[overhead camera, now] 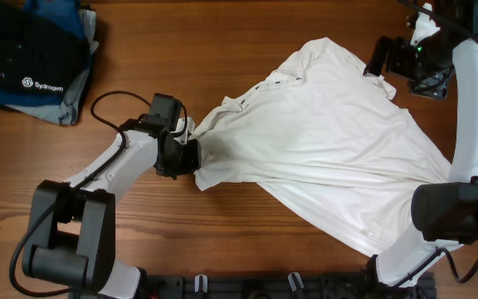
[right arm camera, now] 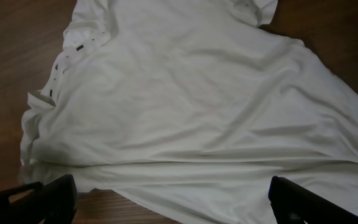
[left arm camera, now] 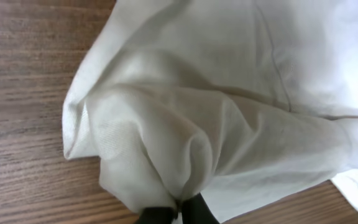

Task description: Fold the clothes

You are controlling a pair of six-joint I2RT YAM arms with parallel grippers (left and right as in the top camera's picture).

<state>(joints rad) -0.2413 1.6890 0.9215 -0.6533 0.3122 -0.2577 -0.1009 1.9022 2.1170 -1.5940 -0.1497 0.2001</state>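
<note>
On the wooden table [overhead camera: 247, 33], left gripper [left arm camera: 178, 214] pinches the white garment [overhead camera: 330, 133]; right gripper [overhead camera: 378, 58] gapes wide.

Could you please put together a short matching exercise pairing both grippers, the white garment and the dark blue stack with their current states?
Column one:
1. left gripper
2. right gripper
3. white garment
4. dark blue stack

Column two:
A. open, jaws wide apart
B. folded, at a corner of the table
C. shut on a bunch of cloth
D. spread out and wrinkled

Pairs: 1-C, 2-A, 3-D, 4-B
</note>
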